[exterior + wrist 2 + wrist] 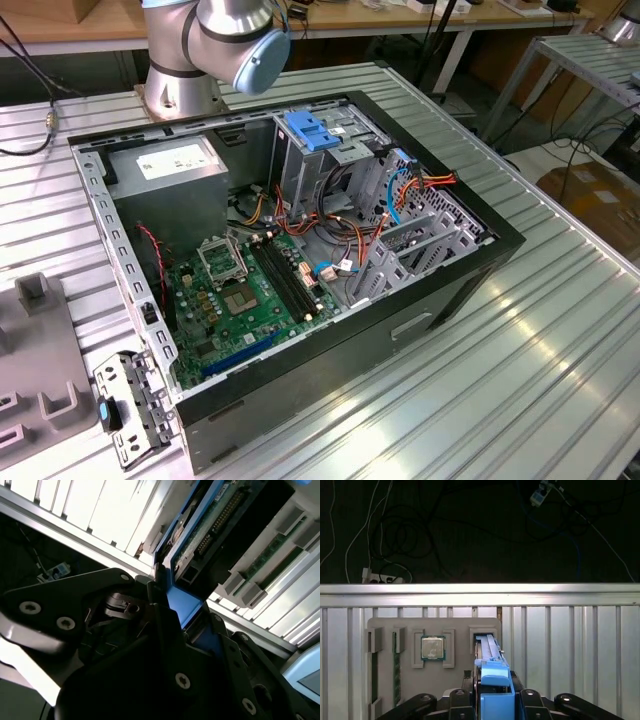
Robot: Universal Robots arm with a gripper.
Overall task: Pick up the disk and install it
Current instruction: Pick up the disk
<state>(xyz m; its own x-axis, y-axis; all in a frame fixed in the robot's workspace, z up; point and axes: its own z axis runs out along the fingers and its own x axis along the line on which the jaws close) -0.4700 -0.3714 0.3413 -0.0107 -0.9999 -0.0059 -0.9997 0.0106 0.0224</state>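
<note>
- Nearest, in the first wrist view: claw (495,702) clenched on the disk (491,675), by the look of both wrist views, with the blue rail pinched between the fingers (156,597).
- Disk standing on edge, near end in the grip, far end down in a slot of the grey tray (460,626); green circuit side in sight in the second wrist view.
- Step in hand, as judged: the pick-up, with the grip made and the disk not yet clear of the slot.
- To do it well: hold the rail square and centred between the pads, then draw straight out along the slot walls with no twist or tilt. Risk of binding if cocked.
- Squeeze on the rail alone, away from the bare circuit side; plastic likely to flex or slip if caught by one corner only.
- Mind the chip (433,647) seated just beside the slot, and the memory sticks (396,667) further along the tray: no sideways sweep across them.
- Beyond the tray: ribbed table (560,650), then its edge, then dark floor with cables.
- Farthest, in the exterior view: open case (400,335) at centre, grey cage (300,175) at upper middle topped by a blue latch (310,130), arm base (180,70) at upper left.
</note>
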